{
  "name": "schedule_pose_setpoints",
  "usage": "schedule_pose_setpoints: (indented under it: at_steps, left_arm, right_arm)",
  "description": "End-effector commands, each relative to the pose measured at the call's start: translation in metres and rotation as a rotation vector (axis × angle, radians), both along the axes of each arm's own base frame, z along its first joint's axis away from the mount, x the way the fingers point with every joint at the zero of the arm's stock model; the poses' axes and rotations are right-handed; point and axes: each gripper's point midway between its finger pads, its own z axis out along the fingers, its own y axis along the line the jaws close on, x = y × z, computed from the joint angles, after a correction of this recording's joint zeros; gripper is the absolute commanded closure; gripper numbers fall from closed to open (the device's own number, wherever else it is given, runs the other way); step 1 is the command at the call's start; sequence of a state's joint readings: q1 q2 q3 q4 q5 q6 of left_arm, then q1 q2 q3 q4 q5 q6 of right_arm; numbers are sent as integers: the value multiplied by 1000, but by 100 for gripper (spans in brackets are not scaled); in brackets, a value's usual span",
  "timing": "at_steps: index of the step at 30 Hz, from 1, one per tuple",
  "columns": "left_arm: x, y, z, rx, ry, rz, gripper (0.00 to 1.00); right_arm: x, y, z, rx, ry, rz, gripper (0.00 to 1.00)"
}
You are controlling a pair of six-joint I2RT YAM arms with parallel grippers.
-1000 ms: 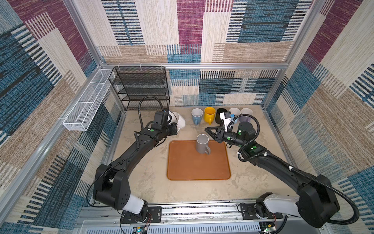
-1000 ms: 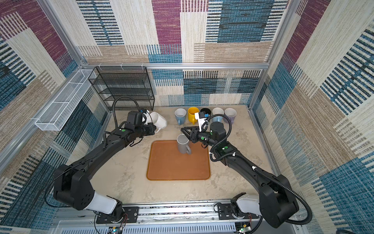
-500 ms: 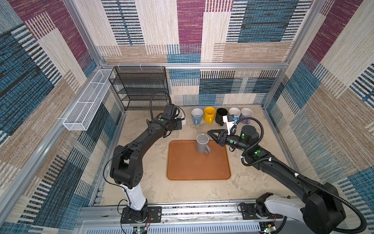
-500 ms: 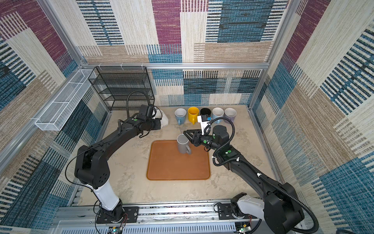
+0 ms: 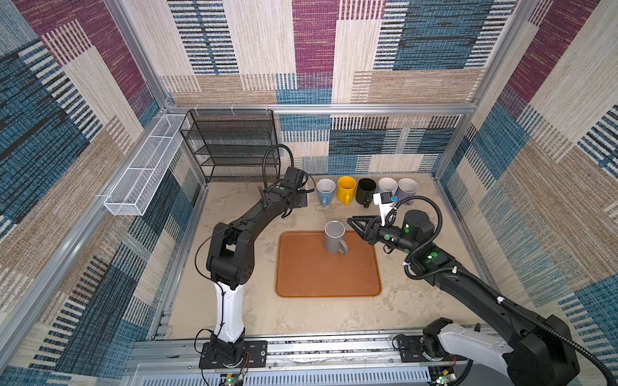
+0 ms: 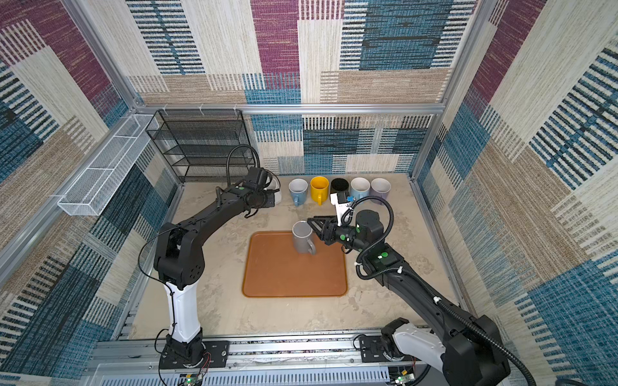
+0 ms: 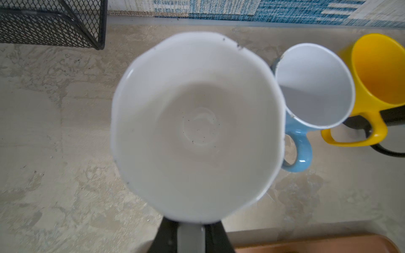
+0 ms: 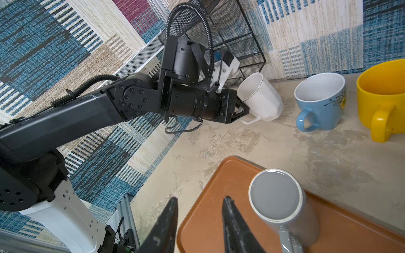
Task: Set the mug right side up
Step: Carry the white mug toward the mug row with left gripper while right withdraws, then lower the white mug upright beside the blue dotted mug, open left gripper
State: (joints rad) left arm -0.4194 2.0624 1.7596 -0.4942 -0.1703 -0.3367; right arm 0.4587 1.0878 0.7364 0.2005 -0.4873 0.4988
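Observation:
A grey mug (image 5: 334, 238) (image 6: 302, 239) (image 8: 276, 195) stands upside down, flat base up, at the back edge of the orange tray (image 5: 321, 277) (image 6: 287, 277) (image 8: 208, 219). My right gripper (image 5: 350, 221) (image 6: 311, 221) (image 8: 200, 199) hangs open just right of it, with nothing between its fingers. At the back left my left gripper (image 7: 190, 232) (image 8: 241, 109) is shut on the handle of a white mug (image 7: 195, 124) (image 8: 260, 98) (image 6: 276, 193). That mug is mouth up beside the blue mug; the wrist hides most of it in the top views.
Along the back wall runs a row of upright mugs: blue (image 5: 325, 189) (image 7: 313, 87), yellow (image 5: 346, 187) (image 7: 381, 70), black (image 5: 366, 189) and two pale ones (image 5: 388, 185). A black wire rack (image 5: 234, 147) fills the back left corner. A white wire basket (image 5: 143, 170) hangs on the left wall.
The left arm has carried the white mug back and right, to beside the blue mug. The right gripper has drawn back slightly from the grey mug and its jaws have widened a little.

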Motion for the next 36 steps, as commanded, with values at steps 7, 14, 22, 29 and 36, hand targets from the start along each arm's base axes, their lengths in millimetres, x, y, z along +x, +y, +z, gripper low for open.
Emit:
schedule_pose_setpoints:
  at_steps: [7,14,22,29,36]
  left_arm:
    - [21,-10,-2,98,-41,6,100]
    - [26,-11,-15,160,-15,15,100]
    - [28,-14,-26,177,16,10,100]
    - [28,-16,-33,180,43,0,100]
    - [27,-18,-30,168,47,-2,100]
  right_arm:
    - [-2,-6,-1,-29,-11,-23,63]
    - [-1,-8,-1,-44,-9,-36,62]
    - [0,-11,-2,-59,-8,-55,60]
    - [0,-13,-2,-67,-7,-65,60]
    - [0,-13,0,-64,-10,-67,60]
